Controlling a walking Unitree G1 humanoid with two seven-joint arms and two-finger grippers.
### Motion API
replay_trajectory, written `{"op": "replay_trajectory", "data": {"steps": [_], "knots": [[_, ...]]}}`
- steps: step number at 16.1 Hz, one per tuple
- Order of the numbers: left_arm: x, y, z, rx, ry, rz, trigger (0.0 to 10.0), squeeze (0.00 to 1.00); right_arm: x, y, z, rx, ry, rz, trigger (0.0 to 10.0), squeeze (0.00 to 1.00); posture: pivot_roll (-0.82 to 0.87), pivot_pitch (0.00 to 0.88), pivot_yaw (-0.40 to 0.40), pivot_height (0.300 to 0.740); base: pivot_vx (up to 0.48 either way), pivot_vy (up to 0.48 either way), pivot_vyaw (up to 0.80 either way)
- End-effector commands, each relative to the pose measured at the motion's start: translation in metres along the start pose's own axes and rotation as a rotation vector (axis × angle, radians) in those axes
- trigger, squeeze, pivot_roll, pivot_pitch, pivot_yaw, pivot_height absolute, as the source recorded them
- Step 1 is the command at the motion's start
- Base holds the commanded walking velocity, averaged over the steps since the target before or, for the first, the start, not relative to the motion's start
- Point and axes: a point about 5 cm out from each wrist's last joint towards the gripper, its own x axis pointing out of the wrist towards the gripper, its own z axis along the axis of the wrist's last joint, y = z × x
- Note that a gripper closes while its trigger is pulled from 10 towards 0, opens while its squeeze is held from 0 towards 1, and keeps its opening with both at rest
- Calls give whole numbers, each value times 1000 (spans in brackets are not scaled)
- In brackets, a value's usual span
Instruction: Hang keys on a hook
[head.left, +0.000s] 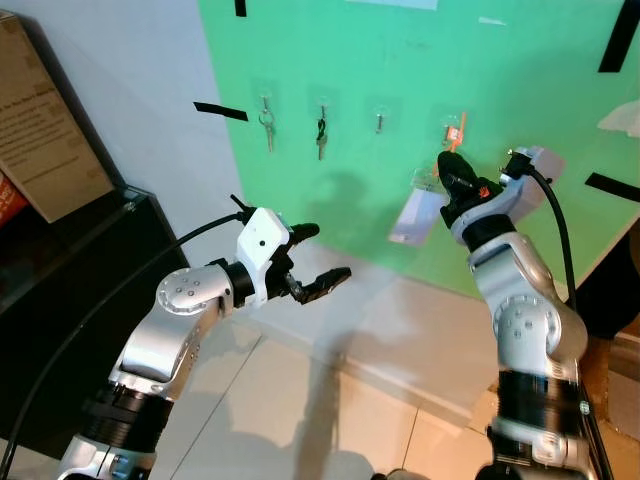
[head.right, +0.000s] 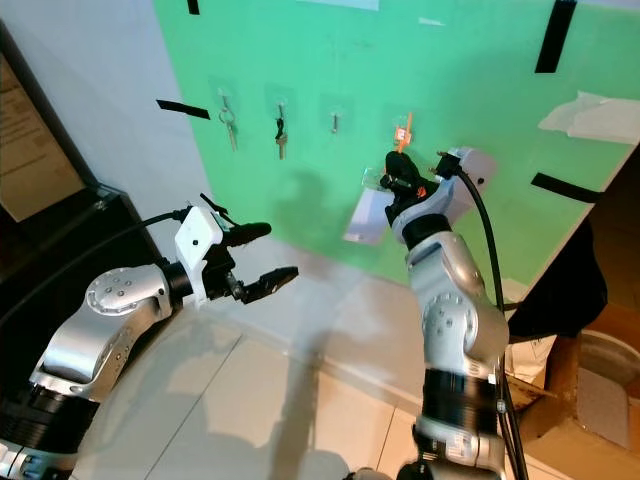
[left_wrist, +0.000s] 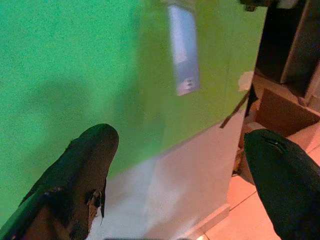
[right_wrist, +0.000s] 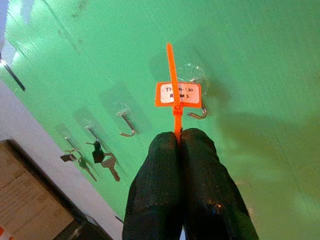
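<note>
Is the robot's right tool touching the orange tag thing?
Touching. In the right wrist view, the right tool has its fingers pinched shut on the strap of the orange tag.

The right claw (right_wrist: 181, 137) pinches the orange tie just below the orange tag (right_wrist: 178, 94), and its closed black fingers (right_wrist: 155, 190) cover part of what hangs below that tag, so no key on it can be made out. The tag's print is too small to read fully. Behind the tag, the clear hook (right_wrist: 196, 111) on the green board (head.left: 400, 90) is partly covered. Left of the tag, two key bunches (head.left: 268, 128) hang on hooks. The cardboard box (head.left: 45, 120), far left of the tag, is cut by the picture's edge, its lettering unreadable.
</note>
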Motion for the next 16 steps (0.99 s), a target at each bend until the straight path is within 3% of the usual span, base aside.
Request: {"op": "replay_trajectory", "data": {"steps": [1, 5, 10, 16], "knots": [[-2, 2, 2, 5, 9, -8, 10000, 0, 7, 7, 5, 29, -5, 64, 10000, 0, -71, 0, 59, 740, 0, 0, 0], [-3, 3, 2, 0, 8, 1, 10000, 0, 20, 10, 10, 97, -17, 117, 10000, 0, -57, 0, 43, 740, 0, 0, 0], [-7, 2, 1, -1, 14, 8, 10000, 0, 38, -4, 21, 100, -98, 33, 10000, 0, -47, 0, 39, 740, 0, 0, 0], [-7, 1, 6, -19, -24, -20, 10000, 0, 30, -22, 26, 107, -138, -24, 10000, 0, -51, 0, 47, 740, 0, 0, 0]]}}
